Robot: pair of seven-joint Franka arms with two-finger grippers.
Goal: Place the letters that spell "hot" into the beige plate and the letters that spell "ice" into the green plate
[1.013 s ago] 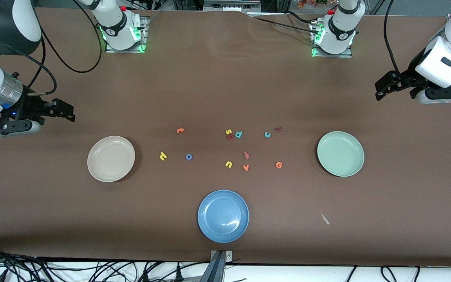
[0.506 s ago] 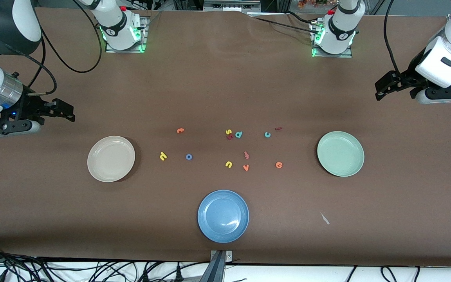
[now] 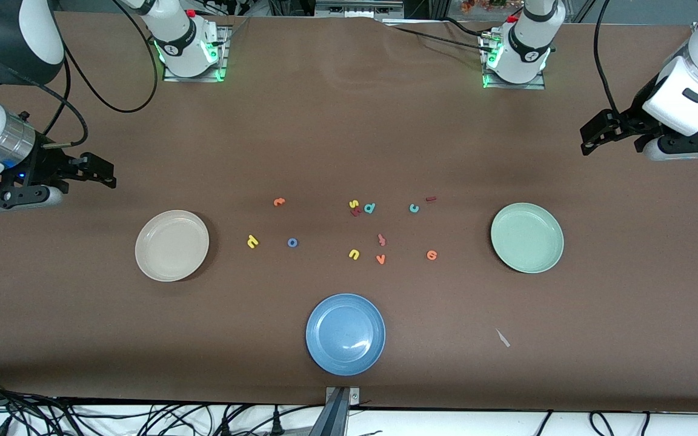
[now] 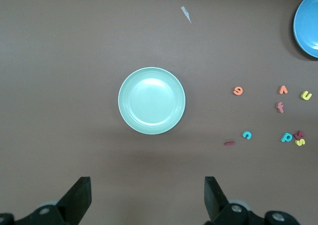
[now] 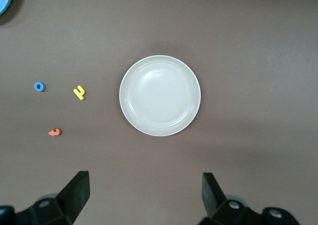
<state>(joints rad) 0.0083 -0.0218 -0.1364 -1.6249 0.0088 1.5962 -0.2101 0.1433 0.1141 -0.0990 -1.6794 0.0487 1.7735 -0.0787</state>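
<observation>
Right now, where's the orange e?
The orange e lies on the table, toward the left arm's end of the letter scatter, between the orange v and the green plate, nearer the front camera than the teal c.

Front view: high camera, facing robot bases, covers whole tabletop (image 3: 349,121). Left wrist view: looks straight down from height on green plate (image 4: 151,101). Right wrist view: same, on beige plate (image 5: 160,96). Both plates also appear in front view.

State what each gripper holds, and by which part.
Nothing is held. The left gripper and the right gripper both hang open over bare table.
</observation>
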